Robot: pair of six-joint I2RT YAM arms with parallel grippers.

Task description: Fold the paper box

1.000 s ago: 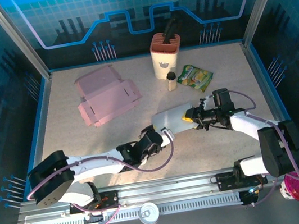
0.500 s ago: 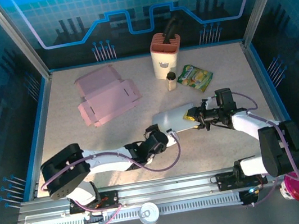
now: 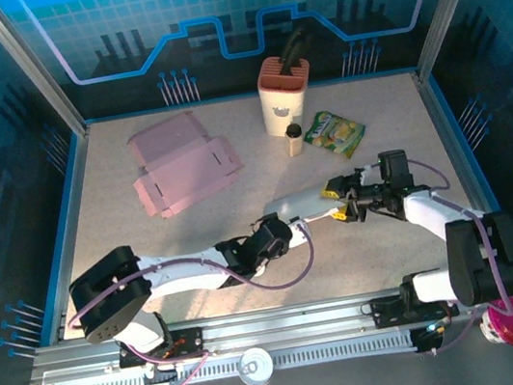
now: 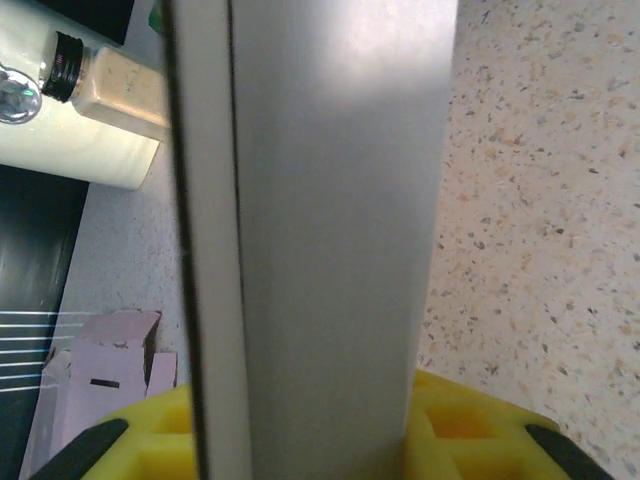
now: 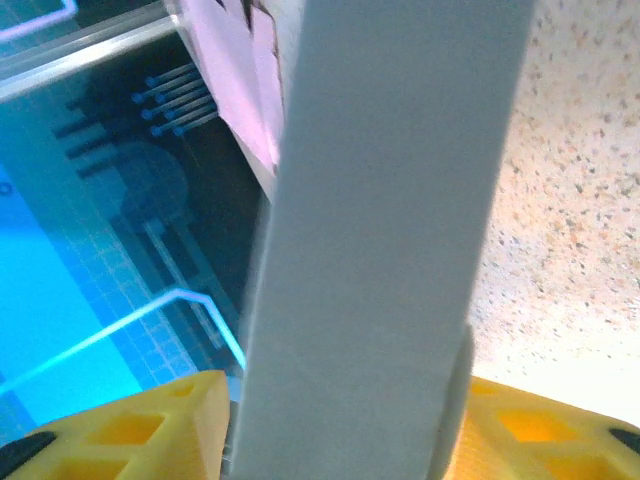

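- Yellow pads [image 4: 470, 430] of the left end effector [image 3: 289, 230] pinch one end of the grey paper box [image 3: 305, 204]; a firm hold here should anchor the fold.
- The box spans between both end effectors, over the desk [image 3: 147, 239].
- The right end effector [image 3: 339, 201] straddles the far end; I cannot tell whether it clamps. It should sit square on the panel before creasing.

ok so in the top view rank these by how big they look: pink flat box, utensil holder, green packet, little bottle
1. pink flat box, clearly largest
2. utensil holder
3. green packet; close to the holder, which stands taller and nearer the camera, so this pair is unsure
4. little bottle, clearly smallest
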